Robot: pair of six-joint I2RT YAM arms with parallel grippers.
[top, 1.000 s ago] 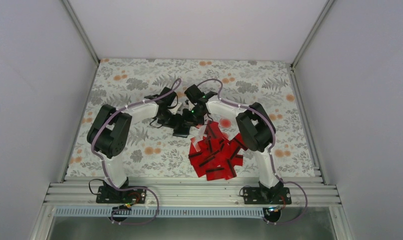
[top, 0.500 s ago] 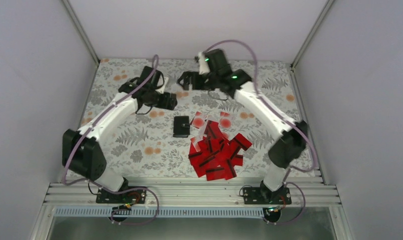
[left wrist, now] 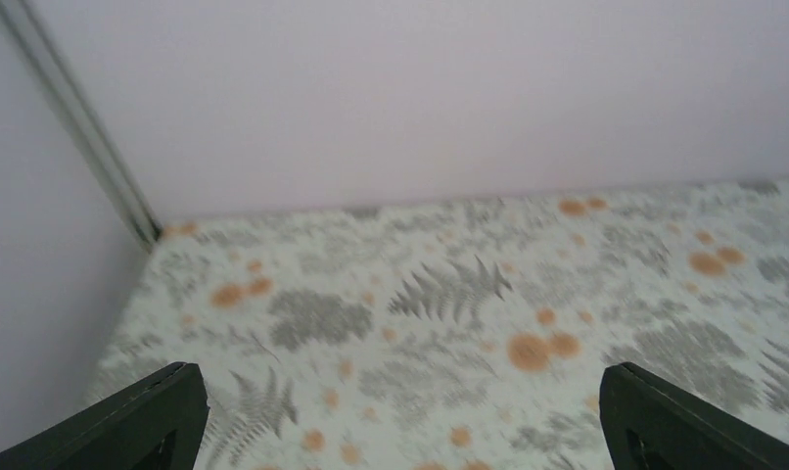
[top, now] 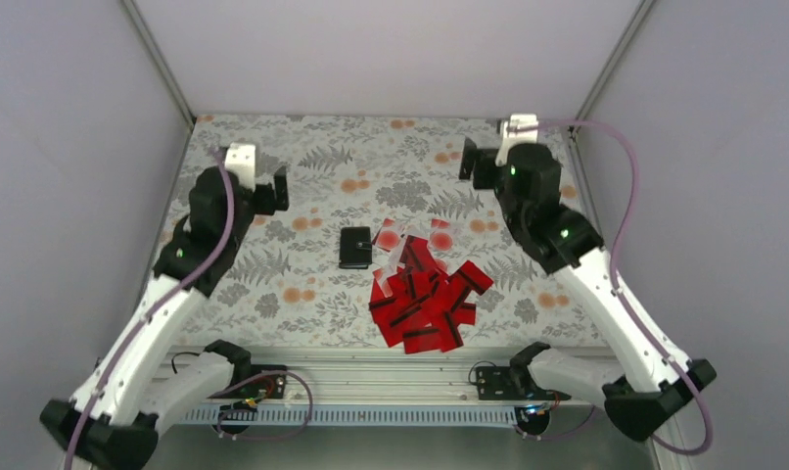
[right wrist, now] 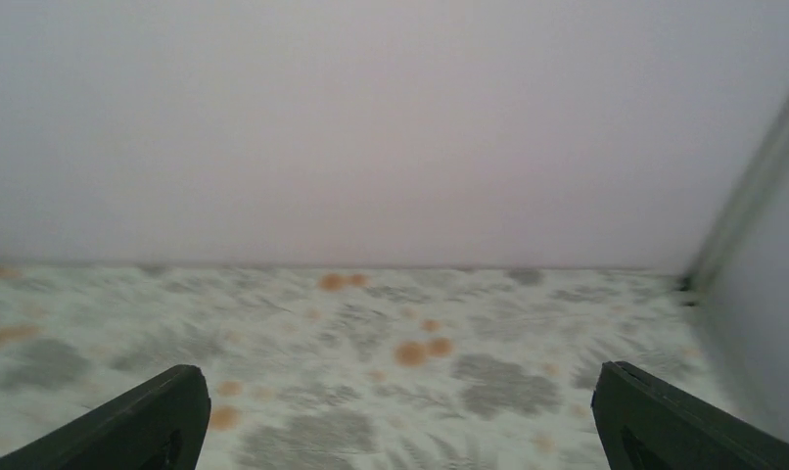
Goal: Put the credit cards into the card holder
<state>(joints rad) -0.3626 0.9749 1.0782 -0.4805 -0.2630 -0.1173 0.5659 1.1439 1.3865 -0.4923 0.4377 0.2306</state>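
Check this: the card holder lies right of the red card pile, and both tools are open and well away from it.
Not quite. The top view shows the card holder lying left of the credit cards, not right. The left tool and right tool are indeed open and well away from it.

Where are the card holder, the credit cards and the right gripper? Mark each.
card holder [top: 354,248], top view, centre of its black cover.
credit cards [top: 422,302], top view, middle of the red pile.
right gripper [right wrist: 398,377], right wrist view, midway between its fingertips.
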